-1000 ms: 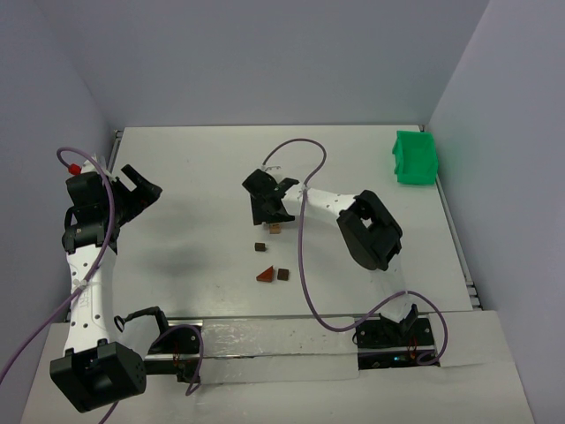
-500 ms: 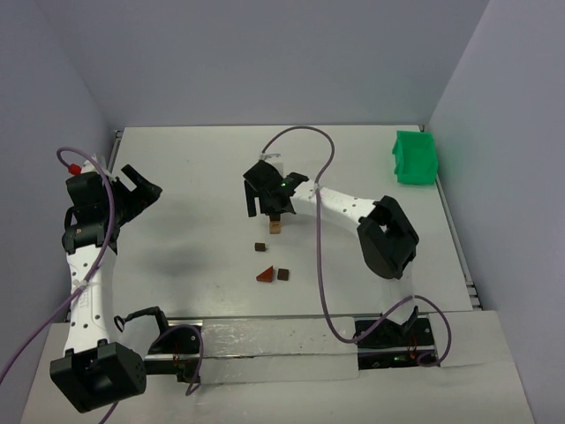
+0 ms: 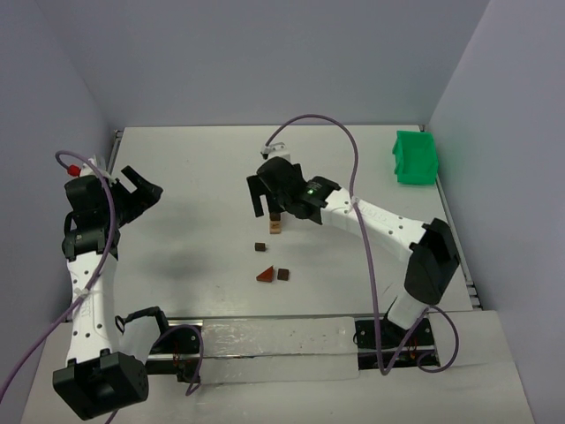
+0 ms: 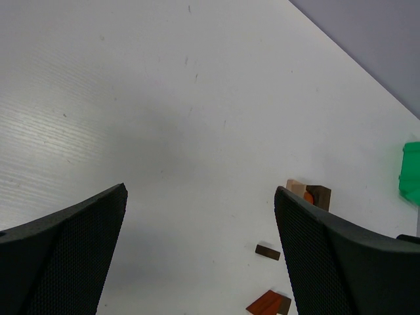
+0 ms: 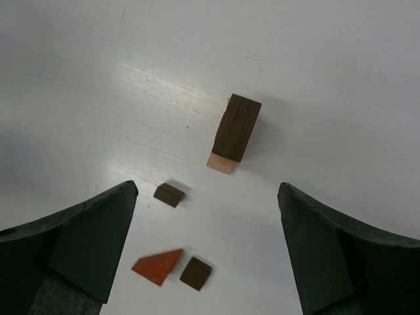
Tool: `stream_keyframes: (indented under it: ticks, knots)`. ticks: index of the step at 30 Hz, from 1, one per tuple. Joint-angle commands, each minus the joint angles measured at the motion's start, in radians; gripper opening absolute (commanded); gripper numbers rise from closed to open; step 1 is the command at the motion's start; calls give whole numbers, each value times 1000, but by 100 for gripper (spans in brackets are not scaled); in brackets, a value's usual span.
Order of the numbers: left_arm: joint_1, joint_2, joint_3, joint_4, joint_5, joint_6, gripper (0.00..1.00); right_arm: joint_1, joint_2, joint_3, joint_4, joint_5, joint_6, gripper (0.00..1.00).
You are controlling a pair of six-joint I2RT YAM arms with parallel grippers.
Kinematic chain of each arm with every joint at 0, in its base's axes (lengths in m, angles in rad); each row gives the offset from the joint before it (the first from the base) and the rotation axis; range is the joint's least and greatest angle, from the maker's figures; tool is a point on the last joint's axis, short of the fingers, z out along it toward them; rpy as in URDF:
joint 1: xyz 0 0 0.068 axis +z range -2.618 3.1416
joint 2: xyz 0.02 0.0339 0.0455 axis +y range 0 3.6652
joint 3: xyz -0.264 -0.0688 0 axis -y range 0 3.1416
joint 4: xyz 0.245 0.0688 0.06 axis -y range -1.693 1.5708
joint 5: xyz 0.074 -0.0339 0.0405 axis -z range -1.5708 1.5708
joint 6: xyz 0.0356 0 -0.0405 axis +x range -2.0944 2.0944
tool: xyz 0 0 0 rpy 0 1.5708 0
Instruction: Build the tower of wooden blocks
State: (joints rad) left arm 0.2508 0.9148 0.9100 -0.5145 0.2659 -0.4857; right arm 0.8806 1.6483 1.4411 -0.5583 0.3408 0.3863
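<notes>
The wood block tower [image 3: 275, 226] is a dark brown block standing on a tan one [image 5: 235, 131], mid-table. My right gripper [image 3: 269, 205] hovers just above it, open and empty, and the right wrist view looks down between its fingers [image 5: 207, 190]. Loose wood blocks lie nearer: a small dark piece [image 5: 170, 194], a reddish wedge [image 5: 157, 267] and a dark cube [image 5: 195, 273]. My left gripper [image 3: 137, 190] is raised at the far left, open and empty [image 4: 200, 193]. The left wrist view shows the tower [image 4: 308, 193] partly behind that gripper's right finger.
A green bin [image 3: 415, 157] stands at the back right corner. The right arm's cable [image 3: 353, 168] loops over the table behind the tower. Walls close in the back and both sides.
My right gripper opened, let go of the dark block on the tower and rose above it. Its elbow swung out to the right. The left arm stayed put.
</notes>
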Motion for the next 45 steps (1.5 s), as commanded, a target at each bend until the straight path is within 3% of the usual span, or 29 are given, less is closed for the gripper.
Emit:
stream_keyframes:
  ticks: [1,5,14,18,32,45]
  knots:
    - [5,-54,-18,64,70,46,99,15,-146,-68,53,-132,-192,95]
    - [5,-84,-35,76,147,80,99,14,-203,-116,37,-372,-358,92]
    - [6,-100,-54,94,344,156,93,20,-105,-78,-52,-563,-567,47]
    - [7,-96,-53,93,348,161,92,21,53,28,-115,-567,-590,39]
    - [5,-106,-63,106,339,155,92,47,334,222,-215,-452,-568,35]
    - [7,-108,-60,100,340,157,93,63,434,243,-229,-410,-607,53]
